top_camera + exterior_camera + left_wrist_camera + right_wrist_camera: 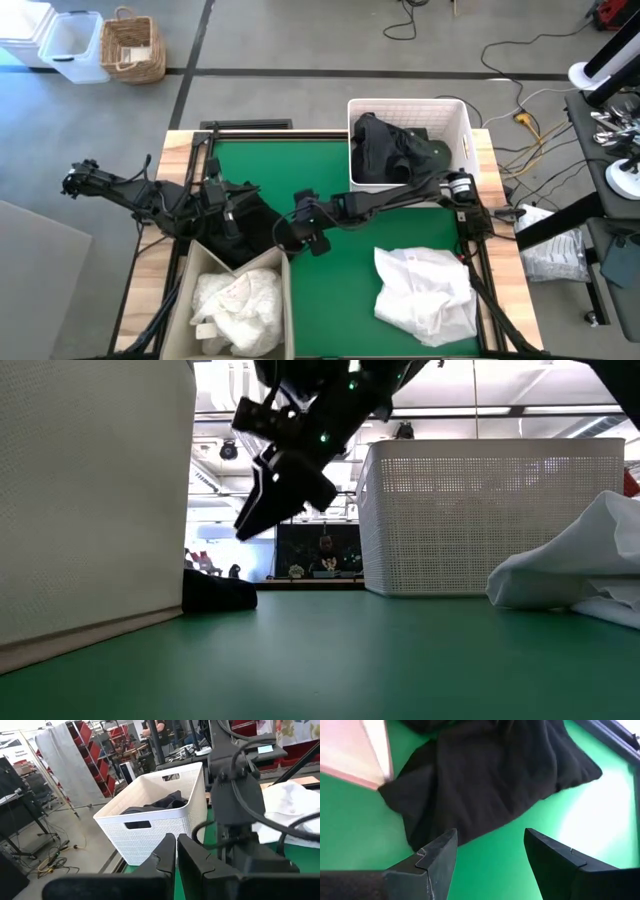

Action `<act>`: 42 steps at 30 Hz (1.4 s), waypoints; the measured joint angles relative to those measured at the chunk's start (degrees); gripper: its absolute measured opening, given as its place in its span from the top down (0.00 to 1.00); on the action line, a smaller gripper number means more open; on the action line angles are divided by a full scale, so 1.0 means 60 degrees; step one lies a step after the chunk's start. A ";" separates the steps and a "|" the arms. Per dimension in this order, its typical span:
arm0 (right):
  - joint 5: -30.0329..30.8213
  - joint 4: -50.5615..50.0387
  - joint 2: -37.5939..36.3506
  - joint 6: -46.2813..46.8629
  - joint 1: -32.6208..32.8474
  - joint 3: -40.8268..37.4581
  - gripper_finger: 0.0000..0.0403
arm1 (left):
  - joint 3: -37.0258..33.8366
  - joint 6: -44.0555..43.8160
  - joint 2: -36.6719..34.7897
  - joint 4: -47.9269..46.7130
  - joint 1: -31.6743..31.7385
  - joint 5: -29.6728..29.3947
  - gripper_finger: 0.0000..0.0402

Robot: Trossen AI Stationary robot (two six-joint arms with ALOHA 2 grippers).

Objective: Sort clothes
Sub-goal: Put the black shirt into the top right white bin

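Observation:
A black garment (258,225) lies crumpled on the green mat, against the far corner of the beige bin (287,300). It also shows in the right wrist view (490,780) and the low view (218,592). My right gripper (490,857) is open above the garment's right edge, clear of it, and slants down toward the left (262,510). My left gripper (176,857) is shut with nothing showing between its fingers. It hovers over the garment's left part (232,215). A white garment (425,290) lies in a heap at the mat's near right.
The white plastic basket (410,102) at the far right holds dark clothes (390,150). The beige bin at the near left holds white clothes (240,305). Bare green mat lies between the bin and the white garment. A black frame runs along the mat's edges.

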 joint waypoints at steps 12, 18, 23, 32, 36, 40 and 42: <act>-0.0244 0.0929 0.1218 0.0084 -0.0047 0.0119 0.45 | 0.0000 -0.0183 0.0053 -0.0022 0.0000 0.0007 1.00; -0.0926 0.1207 0.1345 0.0251 -0.0169 0.0153 0.45 | 0.0000 -0.0196 0.0104 -0.0003 0.0000 0.0007 1.00; -0.1234 0.1428 0.1477 0.0305 -0.0277 0.0157 0.45 | 0.0000 -0.0203 0.0134 -0.0004 0.0000 0.0007 1.00; -0.1523 0.1850 0.1759 0.0443 -0.0393 0.0157 0.45 | 0.0000 -0.0225 0.0204 -0.0006 0.0000 0.0007 1.00; -0.1519 0.1879 0.1793 0.0444 -0.0426 0.0157 0.47 | 0.0000 -0.0213 0.0211 -0.0007 0.0000 0.0007 1.00; -0.1520 0.1877 0.1826 0.0436 -0.0448 0.0157 0.55 | 0.0000 -0.0193 0.0215 -0.0007 0.0000 0.0007 1.00; -0.1519 0.1877 0.1826 0.0403 -0.0448 0.0157 0.61 | 0.0000 -0.0193 0.0215 -0.0007 0.0000 0.0007 1.00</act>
